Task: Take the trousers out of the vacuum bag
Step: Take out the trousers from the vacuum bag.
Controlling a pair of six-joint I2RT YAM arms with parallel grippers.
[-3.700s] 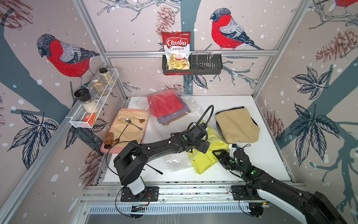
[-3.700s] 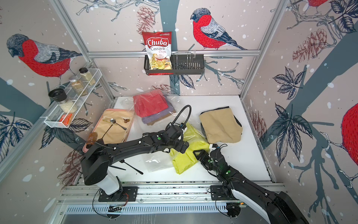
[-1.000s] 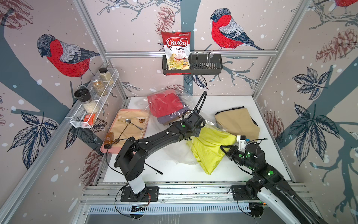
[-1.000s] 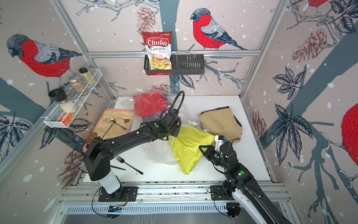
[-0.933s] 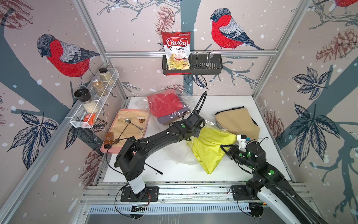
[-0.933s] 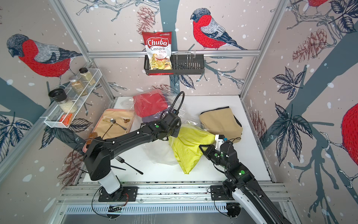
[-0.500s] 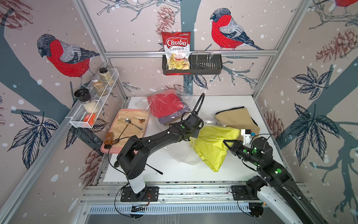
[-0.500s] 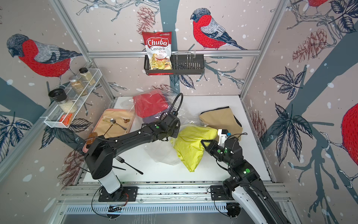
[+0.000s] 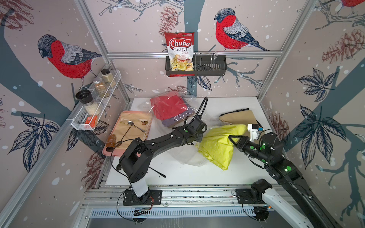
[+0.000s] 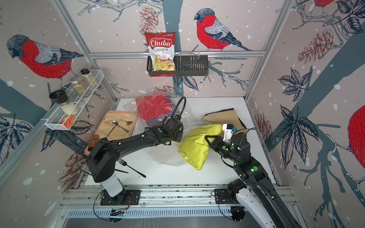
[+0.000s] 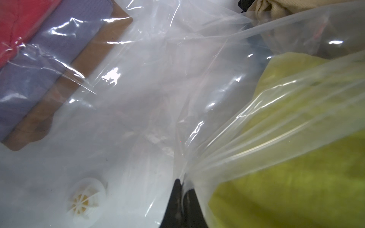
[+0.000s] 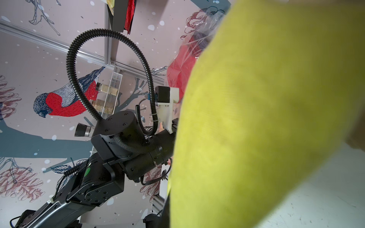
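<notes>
Now, in both top views your right gripper [image 9: 231,138] has its jaws closed on the soft yellow-green trousers [image 9: 217,147]. The cloth hangs in a droopy, bunched lump over the white table [image 9: 197,175]. Your left gripper [image 9: 195,138] sits low on the clear, crinkly vacuum bag [image 9: 185,158], and its tips are hidden there. Flat, folded red trousers [image 9: 167,105] and purple trousers [image 9: 174,122] lie inside the bag near the back wall.

In the left wrist view, the thin black jaws press together on a fold of shiny plastic that is pulled tight. A round white valve [image 11: 86,199] sits close by. Brown trousers [image 11: 79,69] lie under the purple ones.

In the right wrist view, fuzzy yellow-green cloth fills most of the picture and hides the jaws.
</notes>
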